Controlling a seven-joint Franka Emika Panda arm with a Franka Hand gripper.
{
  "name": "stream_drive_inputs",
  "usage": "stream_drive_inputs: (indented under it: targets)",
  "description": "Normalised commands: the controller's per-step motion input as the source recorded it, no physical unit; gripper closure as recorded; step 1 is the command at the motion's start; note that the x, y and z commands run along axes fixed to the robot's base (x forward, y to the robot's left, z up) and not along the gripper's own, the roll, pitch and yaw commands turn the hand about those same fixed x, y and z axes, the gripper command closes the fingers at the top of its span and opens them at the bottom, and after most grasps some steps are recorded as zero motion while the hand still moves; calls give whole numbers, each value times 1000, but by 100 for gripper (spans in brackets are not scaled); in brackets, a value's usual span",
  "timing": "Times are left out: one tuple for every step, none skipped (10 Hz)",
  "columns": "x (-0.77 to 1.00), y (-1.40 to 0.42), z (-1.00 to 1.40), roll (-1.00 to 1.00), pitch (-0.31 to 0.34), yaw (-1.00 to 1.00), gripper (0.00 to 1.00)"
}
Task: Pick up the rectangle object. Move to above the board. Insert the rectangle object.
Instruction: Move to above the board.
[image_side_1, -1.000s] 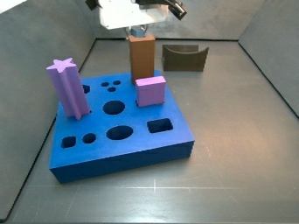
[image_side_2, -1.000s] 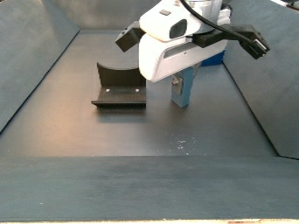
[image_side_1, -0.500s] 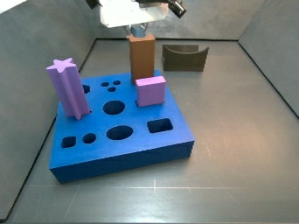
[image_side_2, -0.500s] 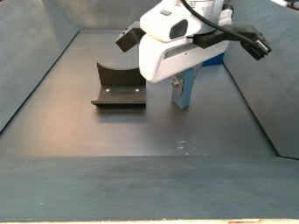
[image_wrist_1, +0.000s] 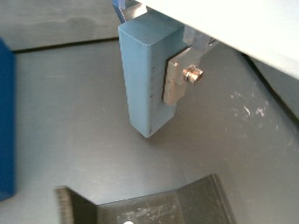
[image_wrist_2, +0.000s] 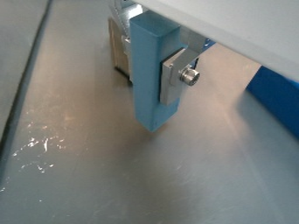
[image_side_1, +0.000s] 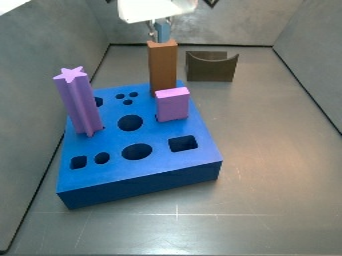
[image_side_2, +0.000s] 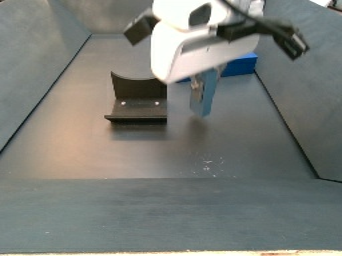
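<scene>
My gripper (image_wrist_1: 152, 80) is shut on the rectangle object (image_wrist_1: 142, 52), a slim pale steel-blue bar held upright. Silver fingers (image_wrist_1: 177, 80) clamp its sides in both wrist views, where the bar (image_wrist_2: 147, 96) hangs just above the grey floor. In a side view the gripper (image_side_2: 203, 92) holds the bar (image_side_2: 205, 104) to the right of the dark tray. The board (image_side_1: 134, 160), a bright blue slab with holes, fills the near floor; its edge shows in both wrist views (image_wrist_2: 281, 96). In the other side view the gripper (image_side_1: 162, 25) is behind the brown block, which hides most of the bar.
On the board stand a tall brown block (image_side_1: 162, 65), a short pink block (image_side_1: 173, 104) and a purple star post (image_side_1: 78, 100). A small dark open tray (image_side_2: 134, 102) sits on the floor beside the bar. Grey walls enclose the floor.
My gripper has risen a little with the bar in it; the bar's lower end has left the floor. The pieces on the board have not moved.
</scene>
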Motion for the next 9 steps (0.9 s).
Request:
stream_drive_inputs:
  targets:
    - [-31, -209, 1000, 235, 33, 253, 100]
    - [-28, -204, 1000, 250, 104, 177, 100]
    - [-28, -196, 1000, 267, 143, 128, 100]
    - [-30, -190, 1000, 280, 156, 97, 100]
    - [-30, -183, 1000, 283, 142, 74, 100]
    - [-30, -174, 1000, 263, 132, 58, 100]
    - [-31, -165, 1000, 236, 121, 51, 100]
    - [-30, -159, 1000, 219, 117, 47, 100]
    - [-30, -153, 1000, 221, 123, 45, 100]
